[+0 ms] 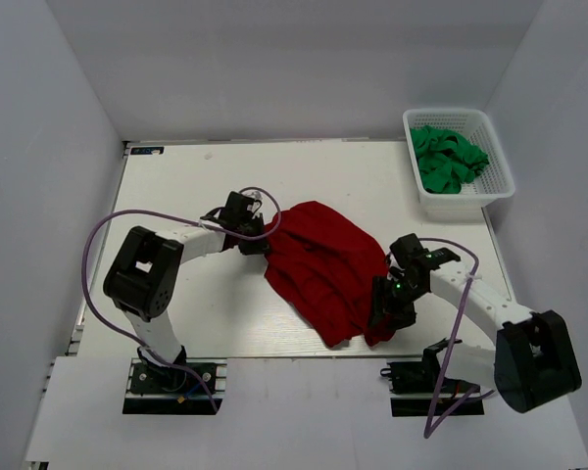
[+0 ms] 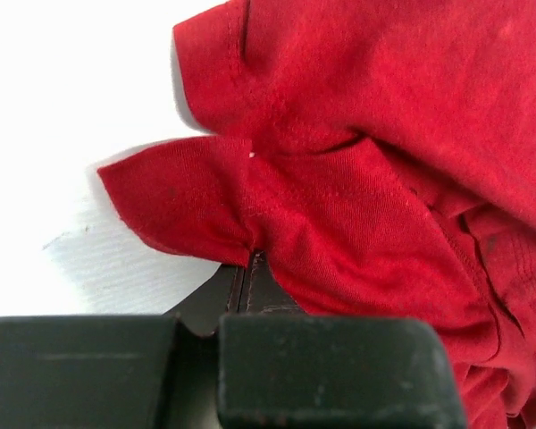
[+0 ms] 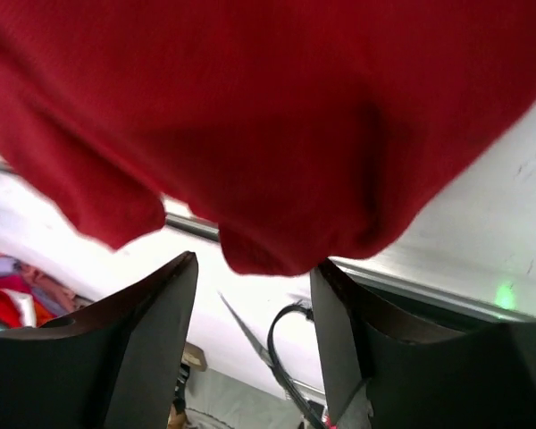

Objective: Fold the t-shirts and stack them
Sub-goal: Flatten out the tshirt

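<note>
The right gripper [image 1: 382,315] sits at 5 o'clock of the red shirt [image 1: 318,259], close to the table's [image 1: 196,186] near edge. Its jaws stand wide, and a drooping lobe of hem hangs between the tips without being pinched. The shirt lies mid-table as a rumpled, unfolded heap, its near hem reaching toward that edge. At the shirt's 10 o'clock the left gripper [image 2: 248,268] is clamped tight on a seam by what looks like a sleeve. Far off at the table's 1 o'clock, the basket [image 1: 465,201] holds the green shirts [image 1: 449,157], well apart from the left arm.

The main risk is on the right side. If those jaws close now they may catch only the tip of the lobe, which would slip out once the cloth is lifted or stretched. A pull from the left alone would drag the heap, not spread it. Any slack pushed nearward could spill over the edge.

Count: one red shirt, one basket, two grippers. The green ones are wadded together, so their number cannot be told, though probably more than one.
</note>
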{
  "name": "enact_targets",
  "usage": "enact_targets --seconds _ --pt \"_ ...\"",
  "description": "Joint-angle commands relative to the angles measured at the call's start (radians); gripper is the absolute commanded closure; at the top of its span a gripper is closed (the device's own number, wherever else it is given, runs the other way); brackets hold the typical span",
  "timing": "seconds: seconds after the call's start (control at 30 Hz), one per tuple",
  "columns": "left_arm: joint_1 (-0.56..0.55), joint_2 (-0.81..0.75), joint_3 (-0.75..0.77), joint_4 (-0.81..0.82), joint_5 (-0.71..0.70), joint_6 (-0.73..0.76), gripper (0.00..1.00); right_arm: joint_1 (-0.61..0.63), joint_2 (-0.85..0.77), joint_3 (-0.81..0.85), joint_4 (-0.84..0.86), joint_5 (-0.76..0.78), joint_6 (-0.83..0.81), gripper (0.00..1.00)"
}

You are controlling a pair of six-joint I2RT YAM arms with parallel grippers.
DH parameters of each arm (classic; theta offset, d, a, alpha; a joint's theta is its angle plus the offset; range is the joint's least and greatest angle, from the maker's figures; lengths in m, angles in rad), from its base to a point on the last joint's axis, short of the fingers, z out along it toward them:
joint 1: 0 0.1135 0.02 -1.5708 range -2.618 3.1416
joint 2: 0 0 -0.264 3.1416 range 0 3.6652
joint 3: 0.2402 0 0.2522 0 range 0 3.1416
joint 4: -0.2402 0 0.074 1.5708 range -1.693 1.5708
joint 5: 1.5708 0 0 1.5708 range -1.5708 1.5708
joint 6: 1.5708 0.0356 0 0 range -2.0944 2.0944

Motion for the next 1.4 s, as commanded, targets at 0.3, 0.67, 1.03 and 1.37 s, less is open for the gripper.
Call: enact_targets --seconds 0.3,0.67,1.03,1.37 --pt "-0.004 -0.164 -0.012 0.011 -0.061 0.016 1.00 0.063 0.050 0.053 0.124 0.174 0.081 1.00" --pt "-0.004 -0.319 0.206 0.002 -0.168 0.070 1.00 0.057 -0.075 0.370 0.170 0.233 -0.093 1.00" --pt "-0.004 -0.500 0.446 0.047 -0.375 0.245 1.00 0.054 -0.120 0.812 0.296 0.511 -0.124 1.00" --pt "0.019 -0.621 0.513 0.047 -0.783 0.406 1.00 0.053 -0.175 1.044 0.426 0.947 -0.207 1.00"
